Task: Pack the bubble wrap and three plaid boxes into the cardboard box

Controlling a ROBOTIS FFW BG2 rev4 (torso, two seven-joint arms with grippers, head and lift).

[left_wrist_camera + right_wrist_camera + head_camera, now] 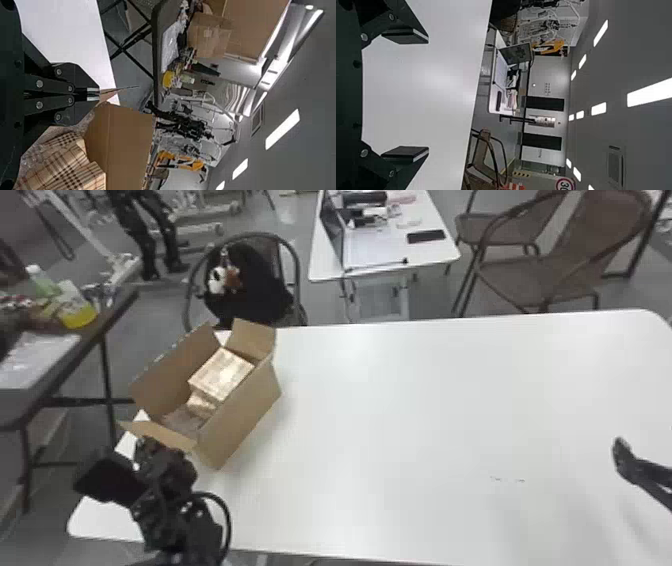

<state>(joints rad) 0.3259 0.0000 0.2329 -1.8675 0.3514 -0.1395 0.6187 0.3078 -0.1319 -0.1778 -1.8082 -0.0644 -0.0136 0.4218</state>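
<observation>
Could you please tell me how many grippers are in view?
2: the left gripper by the near end of the cardboard box, the right gripper over the table toward its right.

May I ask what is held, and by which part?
The left gripper seems to pinch the cardboard box's near flap by its edge; the right gripper holds nothing.

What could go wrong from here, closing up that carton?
- Left hand is right at the near flap; pushing on could crease or tear it.
- Cardboard box sits by the table's left edge; a leftward shove might tip it off.
- Uppermost plaid box rides high; flaps may not close flat.
</observation>
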